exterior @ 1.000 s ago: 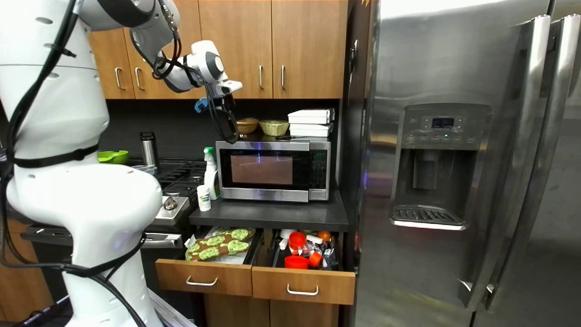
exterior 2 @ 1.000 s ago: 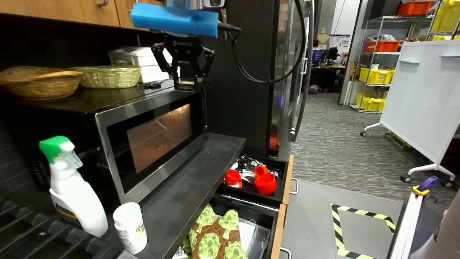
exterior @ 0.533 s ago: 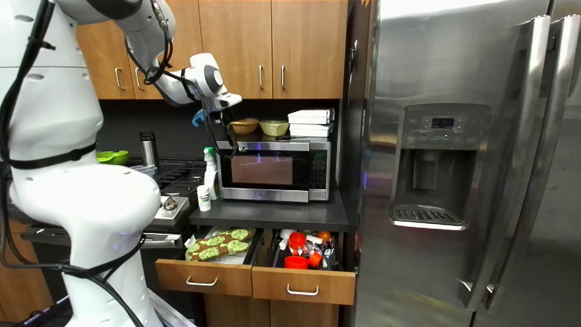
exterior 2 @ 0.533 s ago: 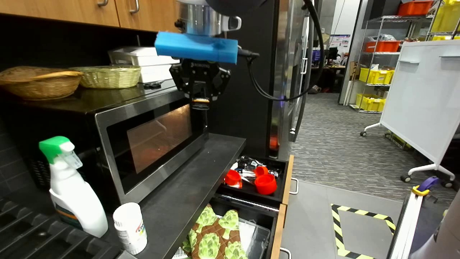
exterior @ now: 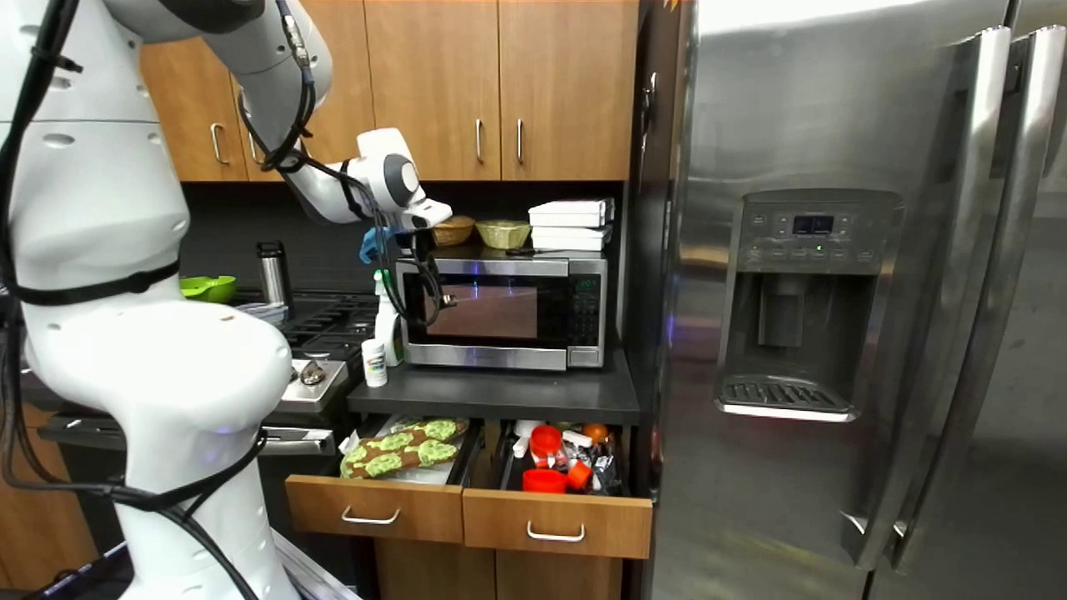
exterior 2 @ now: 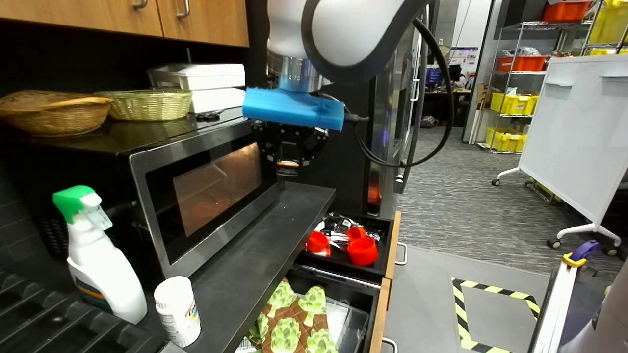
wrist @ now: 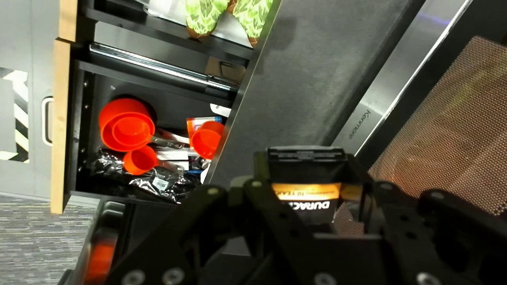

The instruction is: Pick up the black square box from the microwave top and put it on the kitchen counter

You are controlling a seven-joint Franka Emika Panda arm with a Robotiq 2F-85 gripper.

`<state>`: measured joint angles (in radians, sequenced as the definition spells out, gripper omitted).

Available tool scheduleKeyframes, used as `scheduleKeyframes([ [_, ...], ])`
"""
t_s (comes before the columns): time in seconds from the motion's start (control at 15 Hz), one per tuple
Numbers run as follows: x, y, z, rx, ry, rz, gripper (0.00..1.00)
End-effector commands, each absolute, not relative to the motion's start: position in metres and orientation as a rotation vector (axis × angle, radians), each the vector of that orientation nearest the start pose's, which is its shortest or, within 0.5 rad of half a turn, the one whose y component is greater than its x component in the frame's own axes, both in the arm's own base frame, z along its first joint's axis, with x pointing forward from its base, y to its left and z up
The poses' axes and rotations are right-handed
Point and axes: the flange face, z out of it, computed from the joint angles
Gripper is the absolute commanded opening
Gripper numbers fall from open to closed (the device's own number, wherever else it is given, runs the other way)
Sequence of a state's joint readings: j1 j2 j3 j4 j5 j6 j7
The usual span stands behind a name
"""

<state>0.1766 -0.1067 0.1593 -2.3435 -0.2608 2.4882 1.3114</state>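
Note:
My gripper [exterior 2: 288, 160] is shut on the black square box [exterior 2: 287, 171], which has an orange stripe and white lettering. In the wrist view the box [wrist: 307, 192] sits between the two fingers, its black end outward. In an exterior view the box hangs in front of the microwave [exterior 2: 147, 162], below its top and apart from the kitchen counter [exterior 2: 255, 240]. In an exterior view the microwave [exterior: 500, 358] stands on the counter [exterior: 500, 392]; there the arm and cables hide the box.
Two wicker baskets [exterior 2: 152, 105] and stacked white containers [exterior 2: 216, 86] stand on the microwave. A spray bottle [exterior 2: 105, 260] and a white canister [exterior 2: 177, 311] stand at the counter's stove end. Two open drawers [exterior: 558, 525] jut out below the counter. A steel fridge [exterior: 708, 500] stands beside it.
My gripper, with the box in it, has moved down and out from above the microwave's front edge to below its top, above the counter. The grip has stayed shut.

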Motion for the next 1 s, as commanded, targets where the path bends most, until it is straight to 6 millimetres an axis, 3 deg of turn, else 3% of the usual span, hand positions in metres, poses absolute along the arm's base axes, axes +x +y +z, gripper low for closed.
scheduleKeyframes([
  [0.0,0.485,0.165,0.386,-2.795,1.121,-0.467,0.22],
  [0.6,0.503,0.159,0.341,-2.814,1.036,-0.299,0.22],
  [0.93,0.526,0.164,0.32,-2.873,0.931,-0.234,0.22],
])
